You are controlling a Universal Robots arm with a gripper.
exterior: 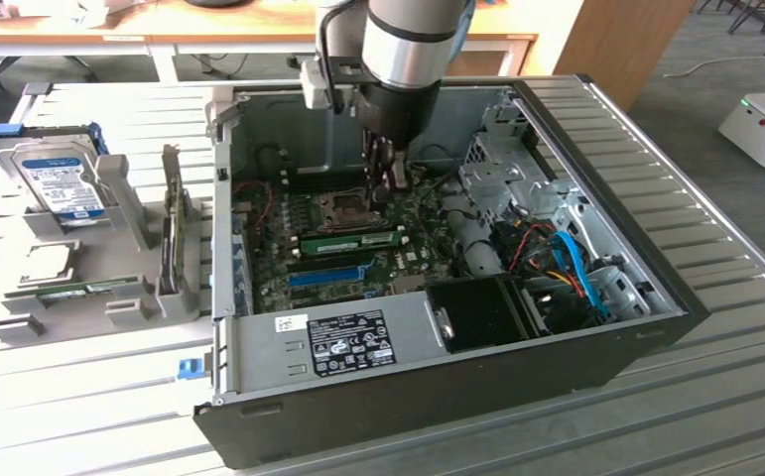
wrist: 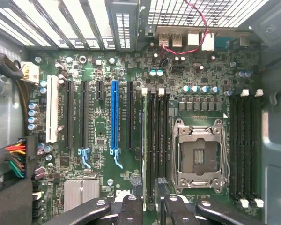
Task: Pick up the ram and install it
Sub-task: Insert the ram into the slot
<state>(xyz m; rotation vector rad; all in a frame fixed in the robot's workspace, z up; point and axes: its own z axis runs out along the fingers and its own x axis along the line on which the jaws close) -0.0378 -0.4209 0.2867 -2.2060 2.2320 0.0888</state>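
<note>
Jaws sit closest to the wrist cam: you've got them spread apart w/ nothing between, hanging over the mobo (wrist: pixel 103 65) inside the open case (exterior: pixel 647 337). Your ram (exterior: pixel 351 241) isn't gripped. It stands on edge in a slot just near of the CPU socket (exterior: pixel 342 210), green face w/ black chips turned toward the exterior cam. From the wrist cam you see it edge-on, in the slot furthest from the socket on that side, close under the jaws. The blue slot (exterior: pixel 326 276) lies just near of the ram, not touching it. The arm (exterior: pixel 416 40) stands roughly upright over the far half of the case. The case lies on its side on the slatted surface (exterior: pixel 700 416), w/ a silver box (exterior: pixel 349 344) bearing a white label along its near wall and a black shroud (exterior: pixel 488 312) beside that. On the exterior view's left, outside the case, a grey tray (exterior: pixel 131 307) holds a hard drive (exterior: pixel 64 183) w/ blue label, a card (exterior: pixel 171 228) standing on edge, and a small green stick (exterior: pixel 84 290) lying flat. Can't tell what that stick is.
</note>
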